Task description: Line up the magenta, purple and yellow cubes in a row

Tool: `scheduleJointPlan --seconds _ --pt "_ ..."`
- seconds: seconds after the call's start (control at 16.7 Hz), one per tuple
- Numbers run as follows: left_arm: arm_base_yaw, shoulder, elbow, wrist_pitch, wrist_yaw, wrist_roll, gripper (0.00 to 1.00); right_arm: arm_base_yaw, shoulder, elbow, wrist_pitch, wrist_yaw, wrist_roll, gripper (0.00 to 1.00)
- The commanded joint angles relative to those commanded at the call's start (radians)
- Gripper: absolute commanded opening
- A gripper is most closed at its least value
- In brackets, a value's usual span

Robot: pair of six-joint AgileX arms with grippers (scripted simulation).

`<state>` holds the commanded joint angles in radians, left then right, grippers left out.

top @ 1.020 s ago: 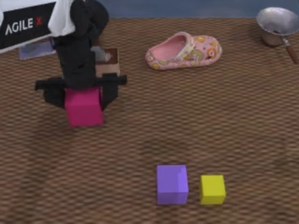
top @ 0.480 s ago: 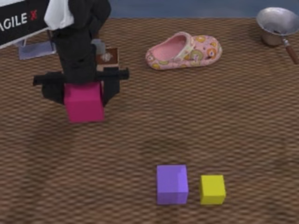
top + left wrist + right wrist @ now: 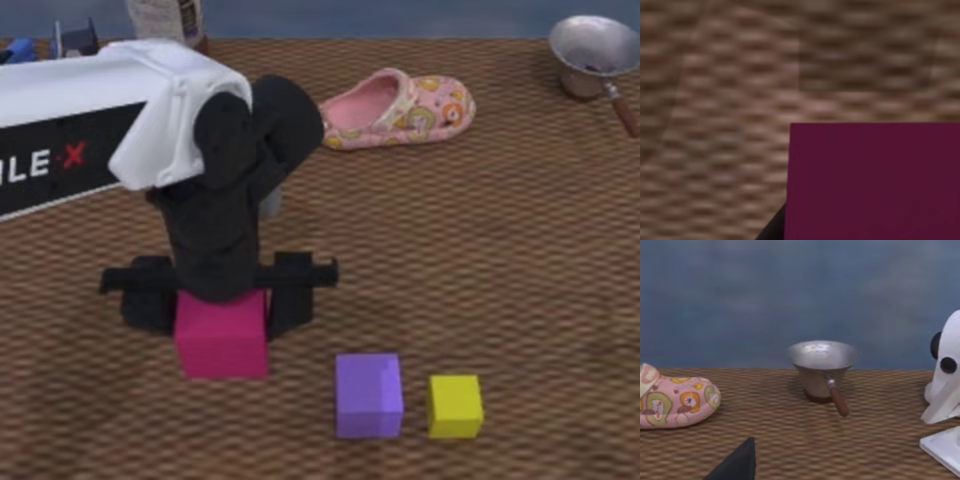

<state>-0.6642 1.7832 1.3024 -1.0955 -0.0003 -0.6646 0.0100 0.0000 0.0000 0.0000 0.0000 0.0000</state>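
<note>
The table (image 3: 520, 250) is covered in a brown woven mat and takes up nearly the whole top view. The left arm (image 3: 90, 140) reaches in from the table's left, and its gripper (image 3: 220, 300) is pinching the magenta cube (image 3: 222, 340) between both fingers; I can't tell if the cube is touching the mat or just above it. That cube sits left of the purple cube (image 3: 368, 395) with a gap between them, roughly level with it but a bit farther back. The yellow cube (image 3: 455, 405) is just right of the purple 1, not touching. A pink clog (image 3: 395, 108) lies at the back, and a metal pan (image 3: 592, 52) sits in the back right corner. The right gripper (image 3: 737, 462) only shows 1 dark fingertip, so can't tell how it's set.
</note>
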Motion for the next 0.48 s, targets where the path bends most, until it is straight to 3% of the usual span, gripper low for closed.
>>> scheduleJointPlan --seconds 0.18,0.48 --pt "-0.052 -0.056 -0.056 0.011 -0.002 -0.045 0.00 0.000 0.000 0.000 0.000 0.000 0.000 1.00" --pt "-0.047 -0.047 -0.067 0.026 -0.001 -0.041 0.00 0.000 0.000 0.000 0.000 0.000 0.000 1.00"
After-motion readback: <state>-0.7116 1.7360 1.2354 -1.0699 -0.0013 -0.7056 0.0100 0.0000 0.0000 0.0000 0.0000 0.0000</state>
